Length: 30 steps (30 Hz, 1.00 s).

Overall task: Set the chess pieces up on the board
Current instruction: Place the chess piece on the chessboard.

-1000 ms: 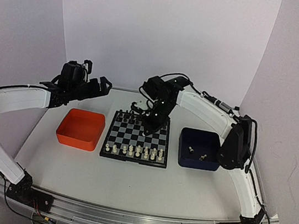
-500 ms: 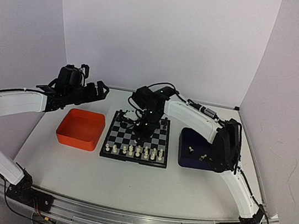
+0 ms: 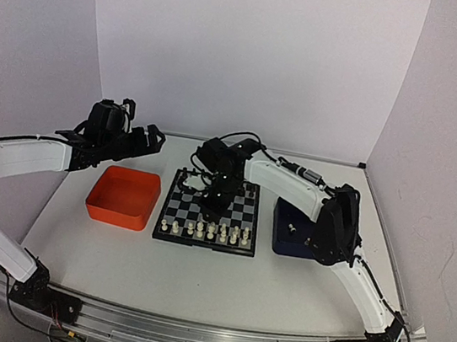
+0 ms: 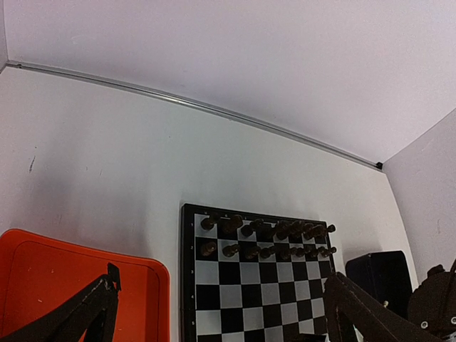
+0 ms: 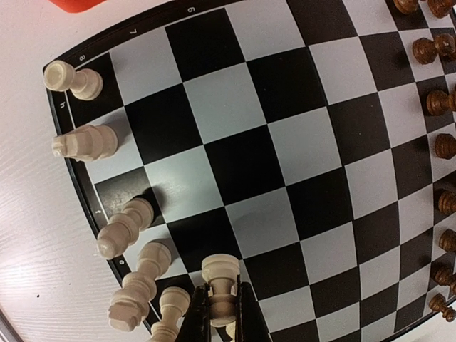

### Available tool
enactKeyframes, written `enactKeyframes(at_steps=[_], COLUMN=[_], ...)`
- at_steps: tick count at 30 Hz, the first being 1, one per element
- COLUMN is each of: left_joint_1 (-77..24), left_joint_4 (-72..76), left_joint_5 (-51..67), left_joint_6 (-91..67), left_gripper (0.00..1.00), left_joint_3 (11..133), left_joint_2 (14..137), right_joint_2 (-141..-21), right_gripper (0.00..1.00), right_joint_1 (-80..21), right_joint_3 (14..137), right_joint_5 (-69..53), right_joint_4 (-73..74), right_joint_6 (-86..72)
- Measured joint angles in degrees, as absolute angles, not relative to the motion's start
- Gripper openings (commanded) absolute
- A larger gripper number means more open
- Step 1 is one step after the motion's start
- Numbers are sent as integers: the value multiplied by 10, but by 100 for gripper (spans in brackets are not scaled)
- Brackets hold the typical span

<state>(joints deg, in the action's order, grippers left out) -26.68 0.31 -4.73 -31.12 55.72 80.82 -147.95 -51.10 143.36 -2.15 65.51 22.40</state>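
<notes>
While your left fingers [image 4: 85,313] hang spread wide near the orange square plastic tray [image 4: 43,278], your right fingers [image 5: 196,313] clamp a tiny cream-white plastic chess piece [image 5: 220,285] over the small black-and-silver checkered board [image 5: 242,164], beside its cream-white row [image 5: 128,228].

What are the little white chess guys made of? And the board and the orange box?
The white chess pieces look like plastic: smooth and cream, with a soft shine and moulded shapes. The board could be plastic or coated metal; its pale squares gleam silvery and its dark ones look glossy. The orange tray is probably plastic too, with even colour, rounded corners and a dull finish.
</notes>
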Motion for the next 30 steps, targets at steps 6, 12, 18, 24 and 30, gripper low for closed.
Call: enactKeyframes(at_steps=[6,12,18,24,30], left_joint_1=[-267,-267,-267,-267,-267], left_joint_4=[0,0,0,0,0], left_joint_5=[-48,-48,-51,-52,-53], left_joint_6=[-302,-300,-300,-300,-300], left_gripper=[100,100,100,100,100], left_joint_3=[557,557,557,557,555], left_joint_2=[808,808,808,807,803], right_joint_2=[-1489,-1492,-1492,-1492,-1492], right_gripper=[4,5,6,7,10], right_joint_1=[-512,-513,-517,-520,-521], right_joint_3=[1435,1435,1435,1435,1435], right_joint_5=[-22,-22,-22,-22,-22], right_joint_4=[654,654,653,653,653], right_joint_6=[233,242,247,252,253])
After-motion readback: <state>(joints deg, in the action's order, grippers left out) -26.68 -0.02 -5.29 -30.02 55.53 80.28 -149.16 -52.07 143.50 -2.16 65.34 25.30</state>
